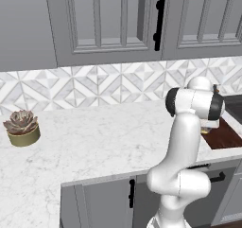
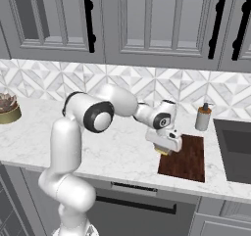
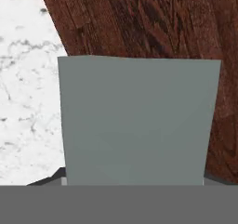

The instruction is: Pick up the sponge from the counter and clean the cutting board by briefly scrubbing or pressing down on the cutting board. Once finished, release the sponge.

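Marble tabletop, grey cabinets above. We see the arm bent forward, end effector pointing down, clamped on the sponge over the cutting board's left edge.

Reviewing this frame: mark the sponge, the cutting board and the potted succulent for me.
sponge [image 3: 139,121], hand view, middle of its grey-green scrub face.
cutting board [image 2: 188,159], right base view, bare wood right of the gripper.
potted succulent [image 1: 21,121], left base view, on its reddish leaves.
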{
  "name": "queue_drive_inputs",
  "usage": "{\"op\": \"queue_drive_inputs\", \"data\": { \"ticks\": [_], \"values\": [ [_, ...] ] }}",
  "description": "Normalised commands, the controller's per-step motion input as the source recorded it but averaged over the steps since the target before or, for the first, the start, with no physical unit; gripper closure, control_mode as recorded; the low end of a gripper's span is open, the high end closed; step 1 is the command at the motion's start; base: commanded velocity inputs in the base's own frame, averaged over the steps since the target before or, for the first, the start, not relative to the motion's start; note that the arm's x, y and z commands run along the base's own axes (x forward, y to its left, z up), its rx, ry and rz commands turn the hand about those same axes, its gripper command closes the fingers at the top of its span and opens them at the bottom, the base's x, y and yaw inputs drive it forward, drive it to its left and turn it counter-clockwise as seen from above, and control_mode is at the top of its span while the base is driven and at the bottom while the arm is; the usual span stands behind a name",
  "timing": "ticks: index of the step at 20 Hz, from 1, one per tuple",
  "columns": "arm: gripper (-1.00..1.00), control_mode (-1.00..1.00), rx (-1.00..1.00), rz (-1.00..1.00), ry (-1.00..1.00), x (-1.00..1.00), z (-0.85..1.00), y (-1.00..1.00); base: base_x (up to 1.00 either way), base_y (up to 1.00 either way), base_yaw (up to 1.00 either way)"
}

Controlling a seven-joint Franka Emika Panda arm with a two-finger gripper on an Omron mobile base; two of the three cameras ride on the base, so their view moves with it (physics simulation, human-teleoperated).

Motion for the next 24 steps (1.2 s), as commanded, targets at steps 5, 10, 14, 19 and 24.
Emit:
{"op": "queue_drive_inputs", "data": {
  "ticks": [5,10,14,19,24],
  "values": [
    [1.0,-1.0,0.0,-0.07,0.06,1.0,0.07,0.06,0.0,0.0,0.0],
    [1.0,-1.0,0.0,-0.08,0.03,0.79,0.34,-0.01,0.0,0.0,0.0],
    [1.0,-1.0,-0.01,-0.03,-0.02,0.07,0.14,-0.2,0.0,0.0,0.0],
    [1.0,-1.0,0.0,0.0,0.09,-0.85,-0.97,-0.66,0.0,0.0,0.0],
    [1.0,-1.0,0.02,0.0,0.12,-0.25,-0.8,-0.17,0.0,0.0,0.0]
  ]
}}
